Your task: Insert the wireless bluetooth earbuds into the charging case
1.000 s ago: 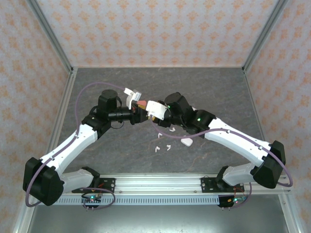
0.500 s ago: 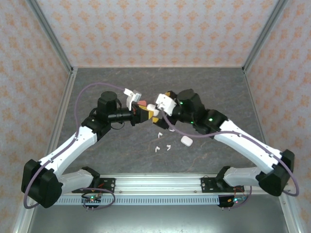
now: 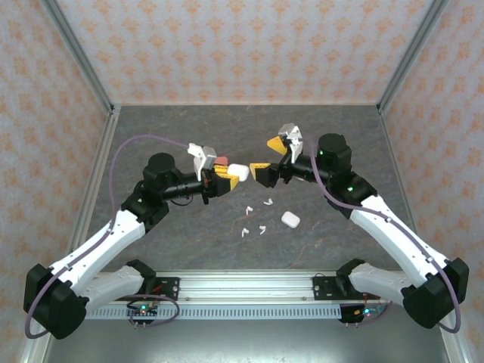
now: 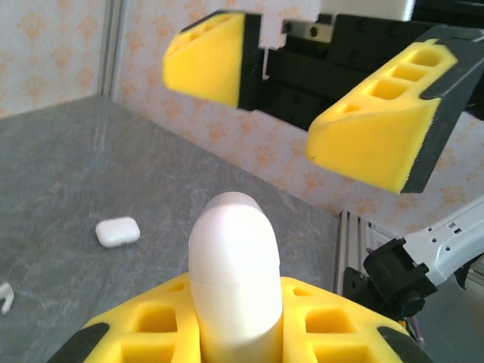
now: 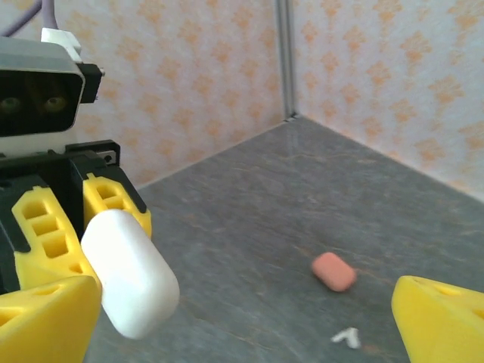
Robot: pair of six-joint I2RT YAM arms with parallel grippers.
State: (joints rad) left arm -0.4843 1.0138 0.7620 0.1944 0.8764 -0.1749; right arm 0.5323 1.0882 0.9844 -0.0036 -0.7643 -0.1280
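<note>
**White case clamped, earbuds loose**

Top: left gripper [image 3: 225,178] is clamping a white case [image 3: 239,172]; right gripper [image 3: 262,172] is gaping just beside it, earbuds [image 3: 245,232] lying near a spare case [image 3: 290,219]. Left wrist: right gripper's yellow fingers [image 4: 374,136] are looming ahead. Right wrist: a pink case [image 5: 333,271] is lying beyond.

L hand [image 3: 229,178] grips white case [image 3: 239,172] mid-air; R hand [image 3: 261,172] wide apart just opposite. Tiny white earbuds [image 3: 243,232] + 2nd case [image 3: 290,219] on worktop [image 3: 189,242].
</note>
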